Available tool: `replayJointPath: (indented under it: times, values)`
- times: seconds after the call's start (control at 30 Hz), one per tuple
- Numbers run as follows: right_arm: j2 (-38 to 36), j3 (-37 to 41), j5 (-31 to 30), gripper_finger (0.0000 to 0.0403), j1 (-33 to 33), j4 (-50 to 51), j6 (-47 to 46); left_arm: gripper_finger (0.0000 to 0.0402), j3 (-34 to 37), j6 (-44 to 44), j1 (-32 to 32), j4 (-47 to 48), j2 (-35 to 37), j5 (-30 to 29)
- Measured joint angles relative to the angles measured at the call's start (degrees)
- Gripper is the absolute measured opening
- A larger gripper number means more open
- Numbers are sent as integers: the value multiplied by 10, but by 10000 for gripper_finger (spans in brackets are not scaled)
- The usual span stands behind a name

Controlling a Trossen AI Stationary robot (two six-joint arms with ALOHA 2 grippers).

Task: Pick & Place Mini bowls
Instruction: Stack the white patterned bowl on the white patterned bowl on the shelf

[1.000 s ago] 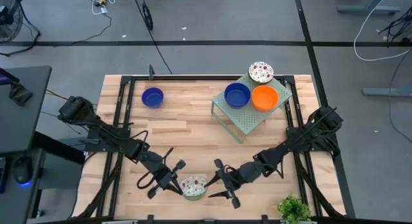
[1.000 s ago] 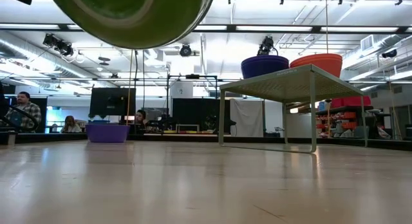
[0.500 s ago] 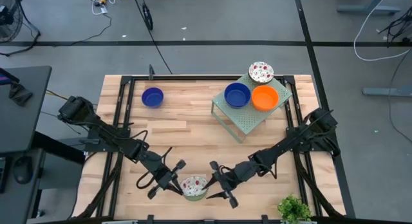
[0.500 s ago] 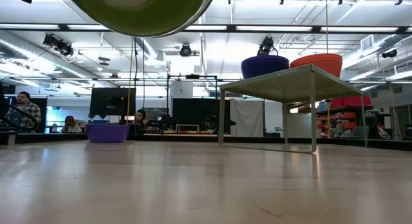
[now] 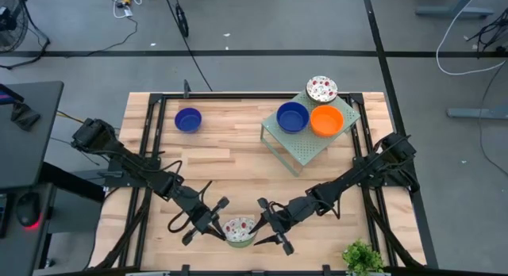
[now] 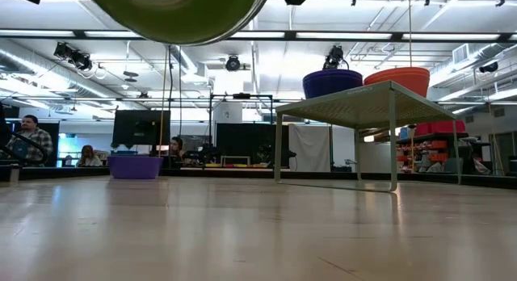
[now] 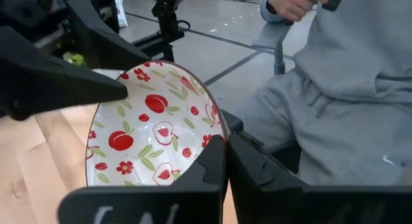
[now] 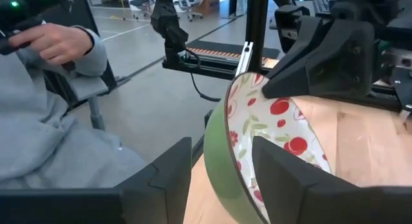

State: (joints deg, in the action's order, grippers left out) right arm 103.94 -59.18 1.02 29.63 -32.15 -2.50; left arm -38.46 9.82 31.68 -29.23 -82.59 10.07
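A mini bowl (image 5: 239, 229), white inside with red fruit print and green outside, hangs over the table's near edge. Its green underside (image 6: 174, 14) shows at the top of the low view. My left gripper (image 5: 219, 224) is shut on the bowl's left rim. My right gripper (image 5: 263, 223) is open at the bowl's right side. In the right wrist view its two fingers (image 8: 168, 176) stand on either side of the bowl's rim (image 8: 226, 130) with a gap. A dark blue bowl (image 5: 188, 119) sits on the table at far left. My left gripper (image 7: 225, 147) pinches the bowl's rim (image 7: 215, 124), one finger inside the bowl and one outside. The fingers come from the table's left, slanting down. The bowl is lifted clear of the table, slightly tilted.
A pale green perforated rack (image 5: 305, 147) stands at far right, carrying a dark blue bowl (image 5: 292, 117), an orange bowl (image 5: 326, 120) and a speckled white bowl (image 5: 321, 89). A small plant (image 5: 363, 258) is at the near right corner. A person in grey (image 7: 347, 89) sits beyond the near edge.
My right gripper has moved toward the table's left, closing in on the held bowl until its open fingers straddle the rim. The bowl has risen a little in my left gripper.
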Motion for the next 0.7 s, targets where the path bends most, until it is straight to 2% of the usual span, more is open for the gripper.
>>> replayJointPath:
  times: [0.47,0.7]
  values:
    - [17,0,19,162,-1,-37,15,15,0,13,0,-11,1,-10]
    - [17,0,26,121,-1,-39,15,8,0,13,0,-11,1,-10]
